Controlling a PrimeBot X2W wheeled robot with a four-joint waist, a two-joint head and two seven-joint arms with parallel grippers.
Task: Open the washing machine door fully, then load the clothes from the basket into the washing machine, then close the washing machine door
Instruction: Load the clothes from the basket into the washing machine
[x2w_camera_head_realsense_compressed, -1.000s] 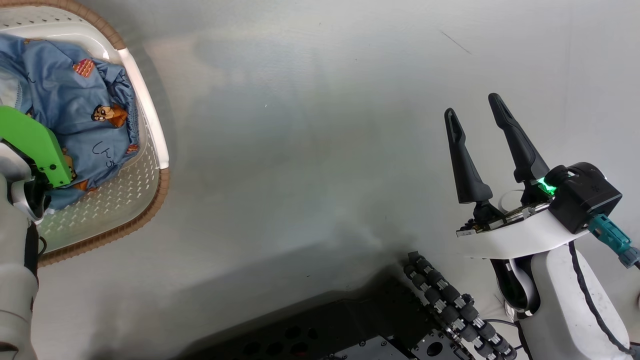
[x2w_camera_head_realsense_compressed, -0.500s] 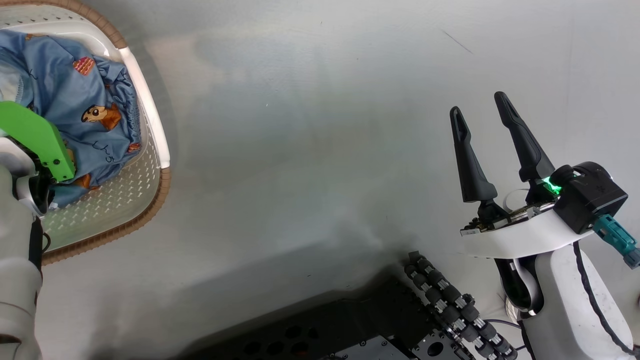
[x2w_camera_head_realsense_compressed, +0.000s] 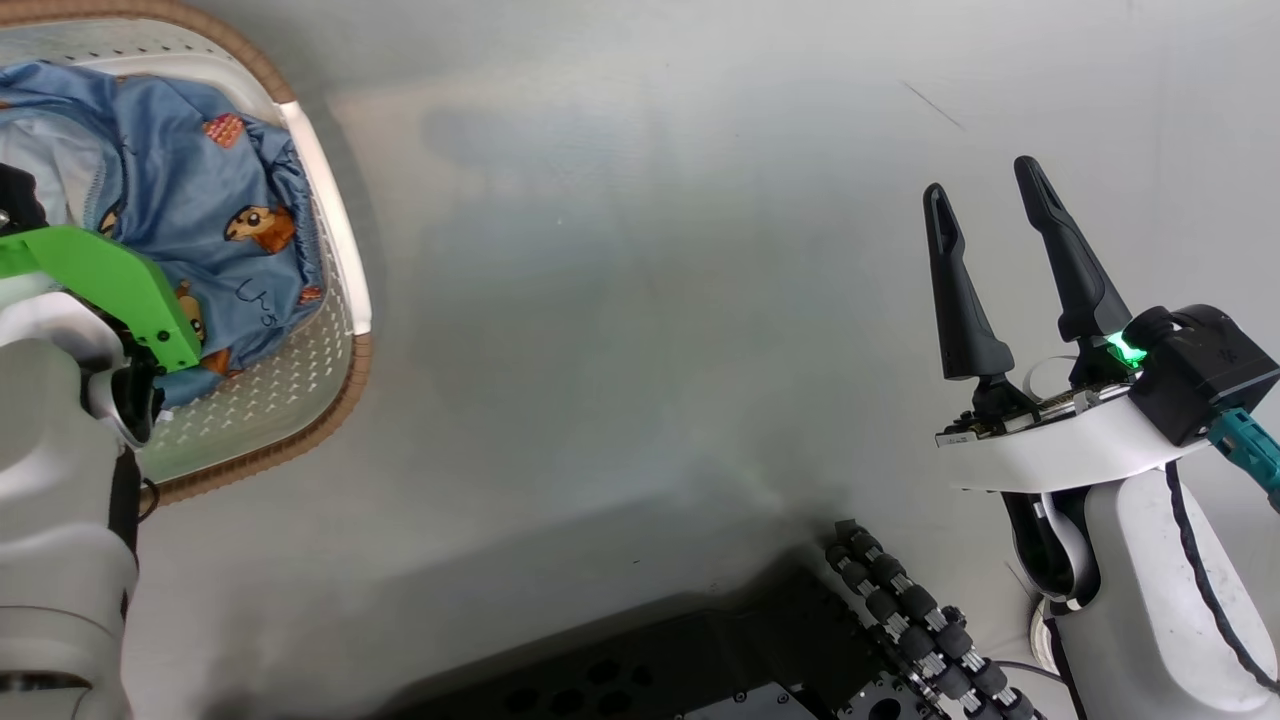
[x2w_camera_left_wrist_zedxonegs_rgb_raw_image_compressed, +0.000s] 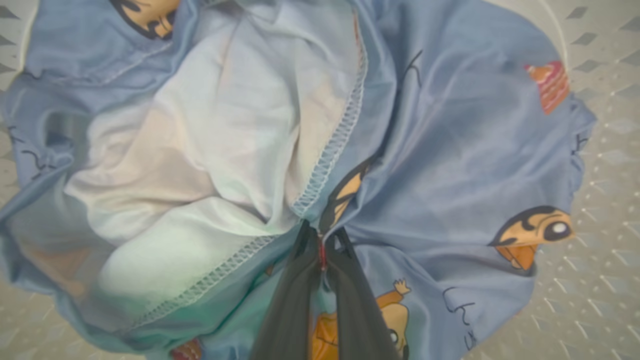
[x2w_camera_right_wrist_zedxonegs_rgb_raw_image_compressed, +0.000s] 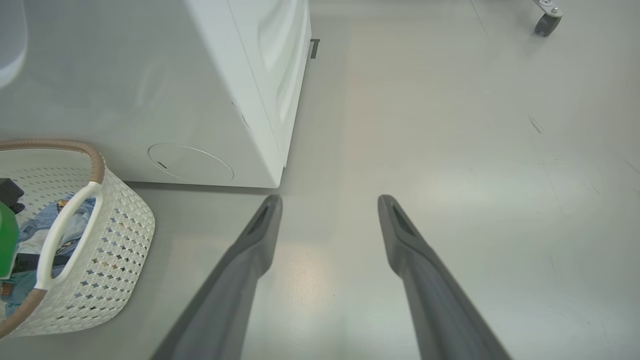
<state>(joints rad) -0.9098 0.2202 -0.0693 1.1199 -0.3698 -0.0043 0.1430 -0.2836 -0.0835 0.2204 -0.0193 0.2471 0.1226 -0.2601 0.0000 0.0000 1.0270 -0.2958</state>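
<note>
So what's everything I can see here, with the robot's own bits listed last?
basket: one, cream-white and perforated with a brown rim, on the floor at the robot's left
clothes: one bundle, light blue with orange-brown cartoon figures and a pale inner side, in the basket
washing machine: one, white, on the floor close to the basket
caster wheel: one, grey, at the far corner of the right wrist view
floor: one, pale grey, under it all
left gripper: one, dark fingers, shut on the clothes
green wrist cover: one, bright green, on the left arm over the basket
right gripper: one, dark fingers, open and holding nothing, over the floor
wheeled base: one, black, bottom of the head view
</note>
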